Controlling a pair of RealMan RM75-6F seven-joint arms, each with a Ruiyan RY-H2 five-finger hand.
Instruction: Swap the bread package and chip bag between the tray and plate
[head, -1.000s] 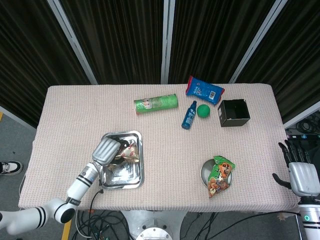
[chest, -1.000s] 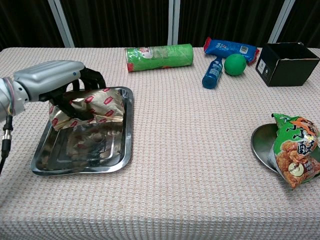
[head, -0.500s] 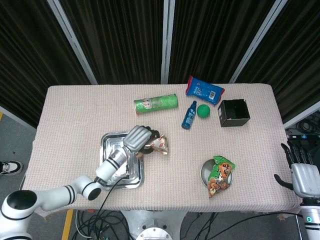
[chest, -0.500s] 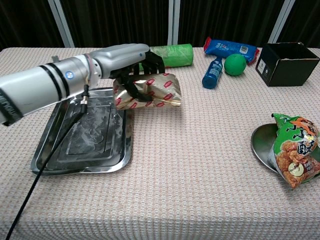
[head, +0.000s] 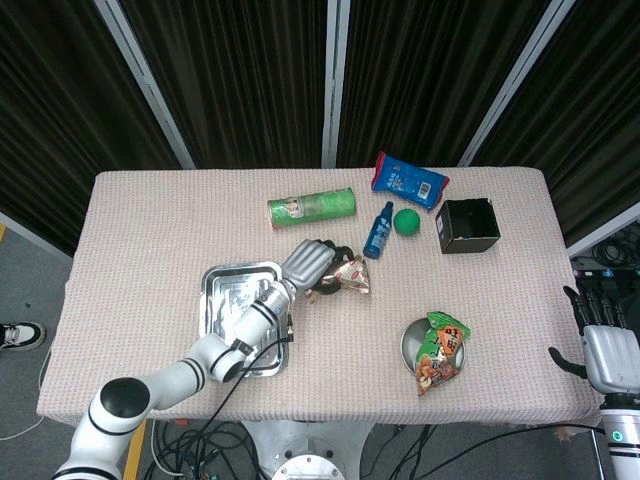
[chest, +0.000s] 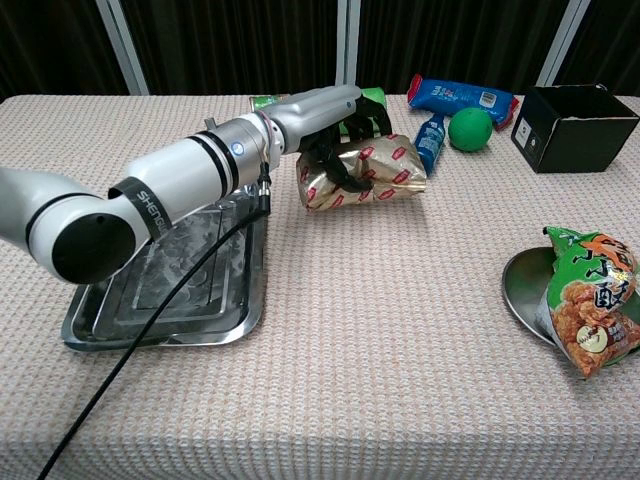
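Your left hand (chest: 335, 115) grips the bread package (chest: 365, 175) from the side, clear of the tray (chest: 105, 325), so the tray is free for the chip bag (chest: 592, 305) lying on the plate (chest: 520, 290); your right hand (head: 605, 350) waits open, fingers apart, off the table's edge.

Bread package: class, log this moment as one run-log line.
left hand: holds bread package above table | tray: empty | chip bag: on plate | right hand: idle, open

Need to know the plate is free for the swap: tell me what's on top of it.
The chip bag lies on the plate, hanging over its near edge. The plate's left and right rims show; the bag covers the middle, so anything beneath it is hidden.
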